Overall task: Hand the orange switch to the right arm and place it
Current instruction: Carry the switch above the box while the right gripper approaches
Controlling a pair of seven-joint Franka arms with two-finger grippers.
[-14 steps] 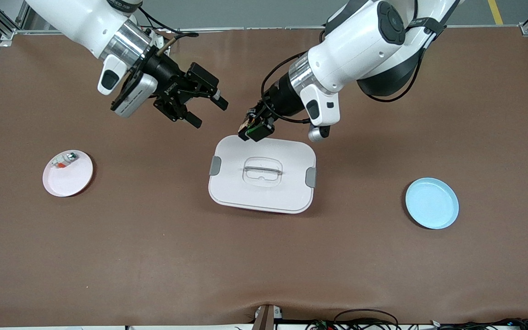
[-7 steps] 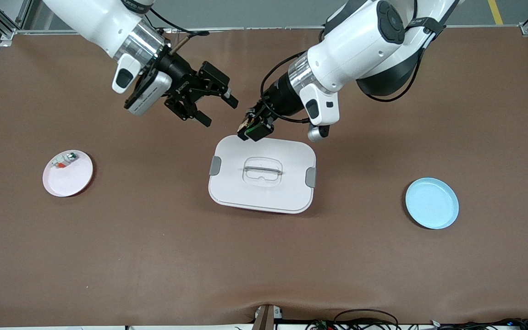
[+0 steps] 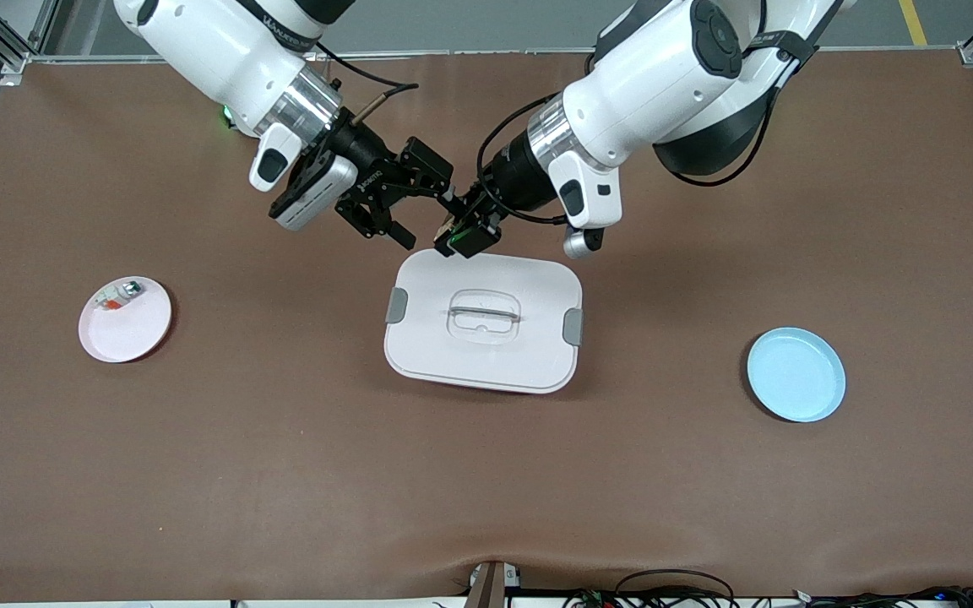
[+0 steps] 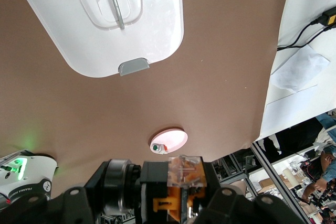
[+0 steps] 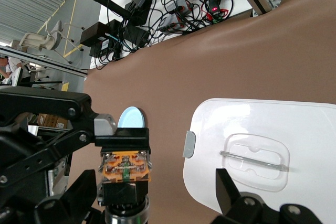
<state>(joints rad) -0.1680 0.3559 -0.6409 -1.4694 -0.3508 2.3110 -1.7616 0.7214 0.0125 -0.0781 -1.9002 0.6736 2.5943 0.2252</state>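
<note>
Front view, progress: we judge the handover under way but not done. The left gripper (image 3: pixel 453 238) has its jaws clamped on the orange switch (image 3: pixel 450 228), at upper centre of the frame, over the top edge of the white lidded box (image 3: pixel 483 321).
Front view, remaining: the right arm must take the switch, the left must let go, then comes the placing. We cannot tell which dish is the target.
Front view, arm pose: the right gripper (image 3: pixel 426 217) comes in from the upper left of the frame, jaws spread wide on either side of the switch; we see no contact. The left arm slants down from the upper right.
Front view, tabletop: a pink plate (image 3: pixel 134 334) carrying a small white-and-orange piece (image 3: pixel 118 296) sits at mid-left; a blue plate (image 3: pixel 796 374) at lower right.
Left wrist view: the switch (image 4: pixel 179 187) sits at bottom centre between the closed jaws.
Right wrist view: the switch (image 5: pixel 125 173) shows at lower left, with the open right gripper (image 5: pixel 157 195) around it.
</note>
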